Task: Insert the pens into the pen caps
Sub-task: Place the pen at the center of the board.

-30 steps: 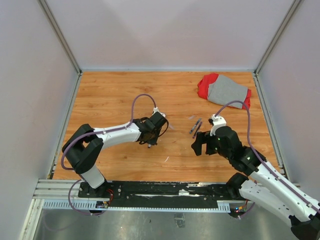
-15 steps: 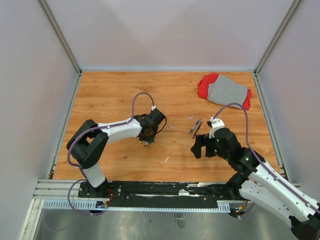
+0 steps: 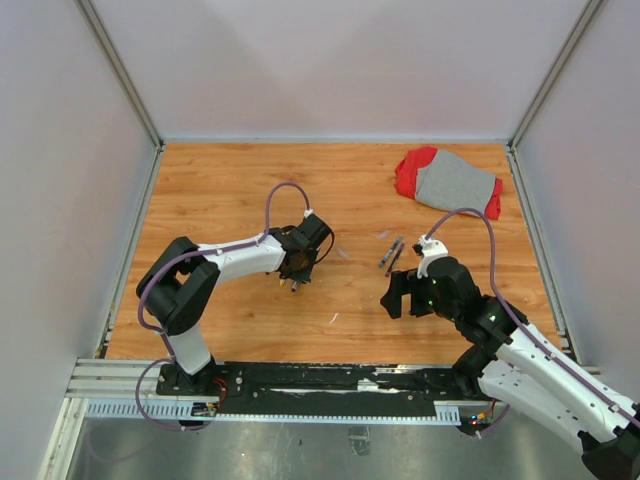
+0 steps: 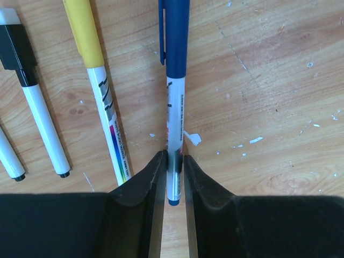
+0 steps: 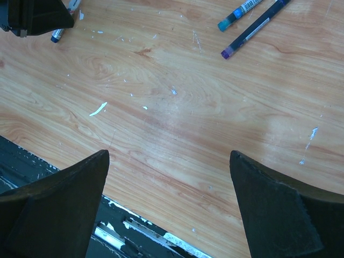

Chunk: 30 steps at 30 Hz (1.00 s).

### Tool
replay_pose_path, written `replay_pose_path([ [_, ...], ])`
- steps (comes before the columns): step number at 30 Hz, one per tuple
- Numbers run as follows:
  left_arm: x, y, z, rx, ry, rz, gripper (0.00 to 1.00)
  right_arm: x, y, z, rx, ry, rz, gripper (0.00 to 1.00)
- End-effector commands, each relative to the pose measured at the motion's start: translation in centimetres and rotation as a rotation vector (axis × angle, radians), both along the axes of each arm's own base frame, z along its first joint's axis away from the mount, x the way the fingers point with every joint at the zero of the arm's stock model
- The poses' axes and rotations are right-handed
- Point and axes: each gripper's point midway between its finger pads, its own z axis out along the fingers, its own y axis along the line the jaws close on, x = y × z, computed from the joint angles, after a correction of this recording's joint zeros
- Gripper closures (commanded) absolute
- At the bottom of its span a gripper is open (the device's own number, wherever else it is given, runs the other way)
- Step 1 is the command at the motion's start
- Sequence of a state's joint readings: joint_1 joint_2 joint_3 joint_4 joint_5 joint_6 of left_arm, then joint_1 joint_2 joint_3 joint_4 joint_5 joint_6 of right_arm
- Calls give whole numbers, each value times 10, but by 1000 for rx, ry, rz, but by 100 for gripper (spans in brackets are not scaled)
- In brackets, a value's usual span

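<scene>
In the left wrist view several pens lie side by side on the wood. A blue-capped pen (image 4: 174,80) has its white barrel end between the tips of my left gripper (image 4: 173,158), whose jaws are opening around it. To its left are a yellow-capped pen (image 4: 99,91) and a black-capped white pen (image 4: 32,102). From above, the left gripper (image 3: 293,283) points down at mid-table. My right gripper (image 5: 169,156) (image 3: 392,298) hangs open over bare wood. Two more pens (image 5: 239,12) (image 5: 252,29) lie beyond it. No loose pen caps show.
A red and grey cloth (image 3: 448,180) lies at the back right. Small white scraps (image 4: 192,138) (image 5: 98,109) dot the wood. The black mounting rail (image 3: 330,385) runs along the near edge, and grey walls enclose the table.
The left arm's elbow has swung right and its gripper has shifted slightly toward the back, staying low over the pens. The right arm has hardly moved.
</scene>
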State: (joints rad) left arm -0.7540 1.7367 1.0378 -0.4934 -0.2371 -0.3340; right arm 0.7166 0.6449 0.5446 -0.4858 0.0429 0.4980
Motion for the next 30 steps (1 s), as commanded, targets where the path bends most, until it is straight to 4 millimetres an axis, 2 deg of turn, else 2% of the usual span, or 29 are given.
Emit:
replay_pose_path([
  [1,-1,-4,-10,-16,32,-7,75,-1,2,-2,20,8,-2,6],
  [7,-2,-4,-9,-19,31,-6,73,-1,2,-2,22,9,-3,6],
  [17,-4,-9,-7,-60,35,17,77,-1,2,-2,26,9,-2,5],
  [25,-4,-13,-5,-90,34,59,74,-2,1,-3,26,11,-3,5],
  [30,-4,-14,-7,-100,38,65,79,-2,1,-4,22,12,-4,5],
])
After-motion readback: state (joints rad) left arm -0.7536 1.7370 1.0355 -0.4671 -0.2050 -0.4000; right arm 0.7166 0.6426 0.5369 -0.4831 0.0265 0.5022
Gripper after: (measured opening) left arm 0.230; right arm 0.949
